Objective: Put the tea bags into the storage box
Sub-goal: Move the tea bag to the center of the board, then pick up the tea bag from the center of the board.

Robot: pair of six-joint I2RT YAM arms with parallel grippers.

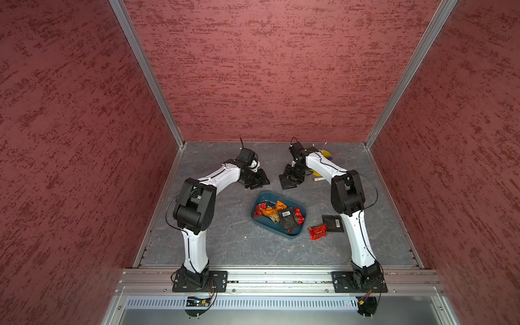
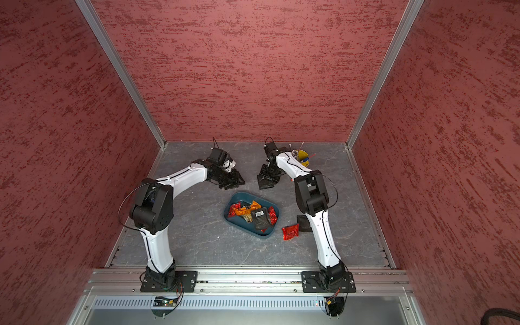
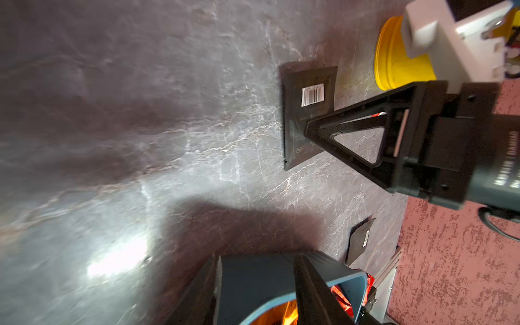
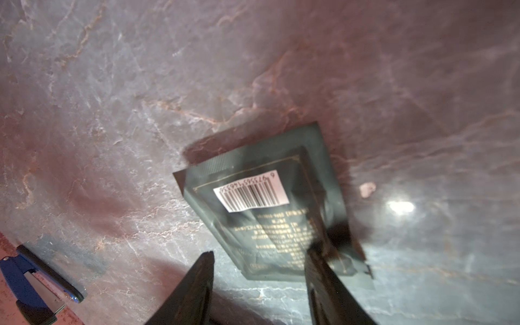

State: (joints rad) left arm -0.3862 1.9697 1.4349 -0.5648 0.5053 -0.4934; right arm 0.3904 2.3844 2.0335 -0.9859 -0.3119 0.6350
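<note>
Spreading beneath everything, the grey marbled surface point(image 1: 225, 244) carries two white-and-black arms mounted at its near edge. The left arm point(image 1: 194, 244) bends inward toward the middle; the right arm point(image 1: 357, 236) reaches to the far side. Between them sits the storage box point(image 1: 267, 227), a shallow teal tray, lying at a slant mid-surface. A yellow cup point(image 3: 394, 67) of pens stands at the far right, behind the right arm. The left claw point(image 3: 256, 257) hangs just past the box's far end, its fingers partly spread and nothing between them. The right claw point(image 4: 261, 250) points down at the far black packet point(image 4: 261, 213), which lies flat on the surface beyond the box; the fingers stand well apart, one fingertip point(image 4: 320, 256) over the packet's corner, the other off its edge, so nothing is pinched. Inside the box lie red foil pouches point(image 1: 258, 209), an orange wrapper point(image 1: 271, 210), a tan patterned packet point(image 1: 273, 219) and a black barcode packet point(image 1: 288, 219). Outside, just right of the box, a loose red pouch point(image 1: 318, 232) rests beside a second black packet point(image 1: 333, 223), partly hidden by the right arm. A red-and-white marker pen point(image 1: 317, 179) lies near the cup.
</note>
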